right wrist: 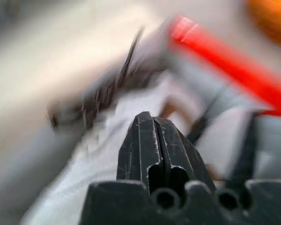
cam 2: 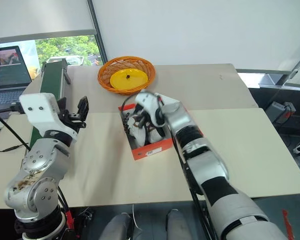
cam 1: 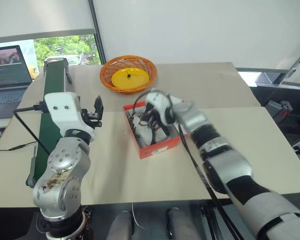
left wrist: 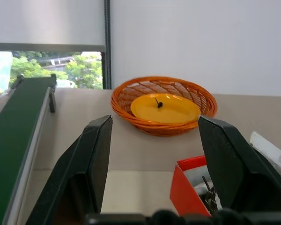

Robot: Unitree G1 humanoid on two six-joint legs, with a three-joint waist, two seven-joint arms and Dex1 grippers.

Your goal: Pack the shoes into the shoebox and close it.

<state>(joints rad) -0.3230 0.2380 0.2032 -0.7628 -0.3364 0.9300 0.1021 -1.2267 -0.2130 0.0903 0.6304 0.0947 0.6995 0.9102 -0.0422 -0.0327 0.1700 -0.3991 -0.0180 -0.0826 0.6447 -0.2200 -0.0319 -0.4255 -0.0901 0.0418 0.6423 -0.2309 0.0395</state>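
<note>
While the shoes (cam 2: 144, 131) already sit inside the shoebox (cam 2: 151, 148), directly under our right gripper (right wrist: 155, 123), the closing is left to do. That gripper is clenched on nothing. Our left gripper (left wrist: 154, 154) hangs released and empty, the box just ahead and to its right, the wicker basket (left wrist: 163, 104) beyond. We cannot make out the lid (the right forearm covers that side), and the shoes blur together.
</note>
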